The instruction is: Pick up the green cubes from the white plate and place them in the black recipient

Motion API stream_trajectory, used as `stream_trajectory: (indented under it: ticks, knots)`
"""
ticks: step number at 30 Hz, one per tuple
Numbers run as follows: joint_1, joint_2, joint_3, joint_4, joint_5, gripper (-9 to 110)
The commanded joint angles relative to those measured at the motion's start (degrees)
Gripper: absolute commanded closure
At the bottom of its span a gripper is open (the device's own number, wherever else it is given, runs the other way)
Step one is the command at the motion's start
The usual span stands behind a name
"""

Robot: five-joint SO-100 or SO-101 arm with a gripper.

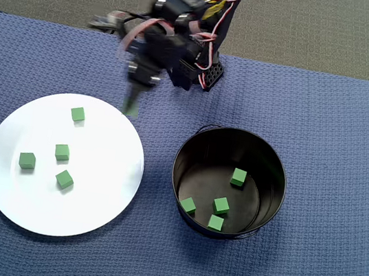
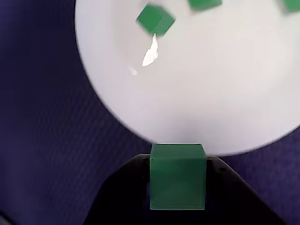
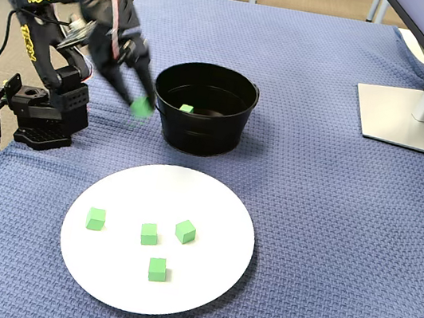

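Above the blue cloth, between plate and tin: my gripper (image 2: 177, 187) clamped on one green cube (image 2: 177, 176).
I count four green cubes (image 1: 62, 152) lying on the white plate (image 1: 101, 181) and four inside the black recipient (image 1: 190, 146), just beside it.

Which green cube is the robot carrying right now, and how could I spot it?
Find the white plate on the blue cloth, then the black arm above its rim. The carried green cube sits pinched in the gripper, off the plate. The four other plate cubes lie loose; this one is up in the air.
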Motion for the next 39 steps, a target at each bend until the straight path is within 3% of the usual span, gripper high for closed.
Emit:
stream_trajectory:
  ticks: [1, 8, 14, 15, 18, 23, 26, 30, 35, 39]
  knots:
    - [-16.7, 4.7, 2.5, -2.8, 10.4, 102]
    - [-31.6, 3.4, 8.2, -16.0, 17.3, 102]
    - [-35.4, -6.1, 7.7, -21.9, 19.9, 102]
    - [-35.9, -7.3, 7.2, -21.9, 19.5, 97]
    - [-37.5, -9.1, 5.3, -20.3, 17.7, 69]
    - [-37.0, -6.7, 4.1, -19.8, 17.4, 70]
    - [-33.0, -5.5, -0.5, -12.2, 13.9, 75]
    - [-20.0, -5.8, -6.9, -3.3, 7.0, 75]
    - [3.5, -12.0, -5.9, -13.6, 2.6, 80]
    - [14.6, -23.2, -7.4, -19.5, -1.6, 78]
